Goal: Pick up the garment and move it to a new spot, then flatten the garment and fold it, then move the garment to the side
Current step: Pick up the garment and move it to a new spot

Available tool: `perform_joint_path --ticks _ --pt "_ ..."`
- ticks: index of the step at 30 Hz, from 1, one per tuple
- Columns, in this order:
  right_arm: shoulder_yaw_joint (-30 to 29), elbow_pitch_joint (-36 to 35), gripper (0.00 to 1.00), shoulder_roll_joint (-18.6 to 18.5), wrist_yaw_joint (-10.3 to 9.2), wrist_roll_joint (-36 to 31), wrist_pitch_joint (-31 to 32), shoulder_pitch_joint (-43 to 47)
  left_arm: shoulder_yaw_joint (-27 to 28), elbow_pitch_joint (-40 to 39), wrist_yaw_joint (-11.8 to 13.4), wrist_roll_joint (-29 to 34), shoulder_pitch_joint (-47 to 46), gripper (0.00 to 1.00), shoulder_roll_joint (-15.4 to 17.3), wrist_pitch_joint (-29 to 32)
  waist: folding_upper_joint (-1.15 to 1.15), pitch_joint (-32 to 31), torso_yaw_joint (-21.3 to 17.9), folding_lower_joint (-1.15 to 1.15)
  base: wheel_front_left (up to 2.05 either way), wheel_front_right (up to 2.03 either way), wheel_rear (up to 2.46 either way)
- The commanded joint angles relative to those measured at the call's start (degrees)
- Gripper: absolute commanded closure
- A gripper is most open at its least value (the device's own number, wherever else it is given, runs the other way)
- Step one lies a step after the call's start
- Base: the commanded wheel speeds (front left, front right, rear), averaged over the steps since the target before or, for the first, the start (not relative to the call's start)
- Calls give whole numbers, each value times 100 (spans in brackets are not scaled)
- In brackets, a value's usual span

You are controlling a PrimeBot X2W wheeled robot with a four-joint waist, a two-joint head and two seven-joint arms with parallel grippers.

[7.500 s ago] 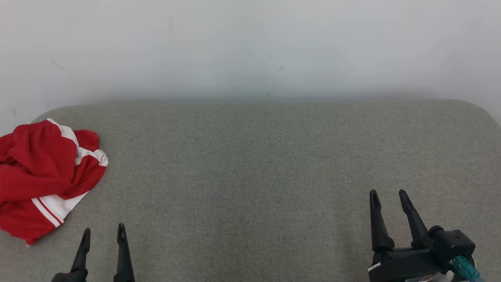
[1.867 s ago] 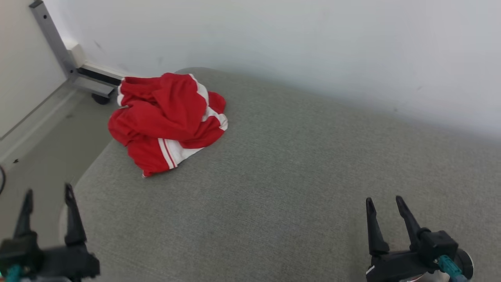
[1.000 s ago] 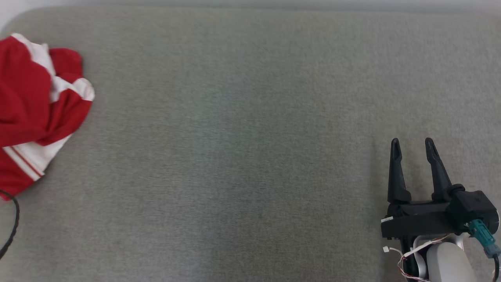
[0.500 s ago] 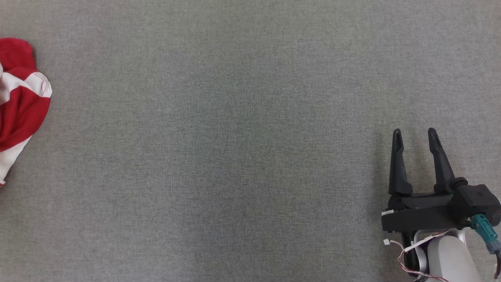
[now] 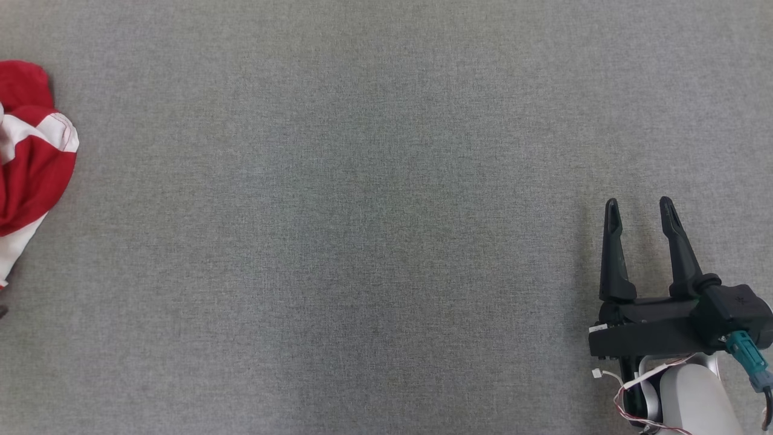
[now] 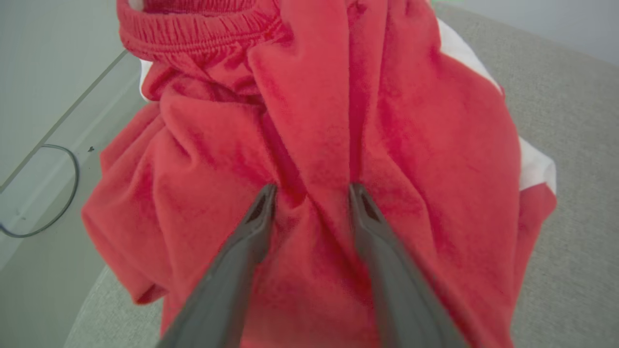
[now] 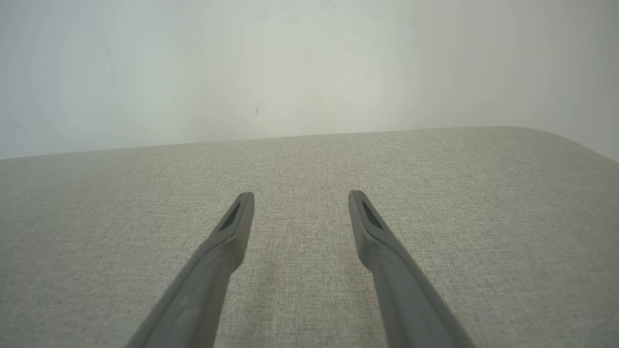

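Observation:
The garment (image 6: 411,145) is a crumpled pair of red shorts with white side stripes and an elastic waistband, lying at the left end of the grey padded surface (image 5: 362,241). In the head view, part of the garment (image 5: 30,151) shows at the left edge. My left gripper (image 6: 312,191) is down on the heap, its fingers apart with a ridge of red cloth standing between the tips. My right gripper (image 5: 639,208) hovers open over bare grey fabric at the lower right, far from the garment, and the right gripper (image 7: 300,198) holds nothing in its wrist view.
Left of the garment the padded surface ends, and beyond its rounded edge is a pale floor with a dark cable (image 6: 58,193) looped on it. A white wall (image 7: 290,63) rises behind the far edge of the surface.
The head camera has tipped down and shifted, so the wall left the picture and the garment slid to the left edge. The garment itself has not moved, but my right gripper has moved down and sideways.

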Motion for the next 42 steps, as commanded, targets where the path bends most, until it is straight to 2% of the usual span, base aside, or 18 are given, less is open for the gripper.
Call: perform_joint_path --ticks 1,10,17,24,32,33,42 --pt "9 -2 0 8 -12 -52 -4 2 -22 0 -1 4 20 100 40 -64 0 -16 6 0 0 0 0" --pt "9 88 0 6 -12 -12 -4 46 -195 -49 -2 103 -356 100 176 -1180 0 -293 171 0 0 0 0" --pt "102 243 0 6 -12 130 -4 127 -541 -436 -3 -19 -771 100 164 -1968 0 -695 263 0 0 0 0" --pt "193 334 0 6 -12 287 -3 203 -1018 -1136 -3 -142 -1122 100 49 -1938 0 -1007 171 0 0 0 0" --pt "287 414 0 7 -12 517 -3 318 -1539 -2548 -3 -444 -1272 100 -245 -1429 0 -1286 -282 0 0 0 0" --pt "320 419 0 8 -12 566 -3 320 -1647 -2907 -3 -503 -1241 100 -349 -1266 0 -1327 -451 0 0 0 0" --pt "485 475 0 6 -12 711 -3 372 -2169 -4249 186 -667 -716 100 -1125 -800 0 -1370 -1246 0 0 0 0"
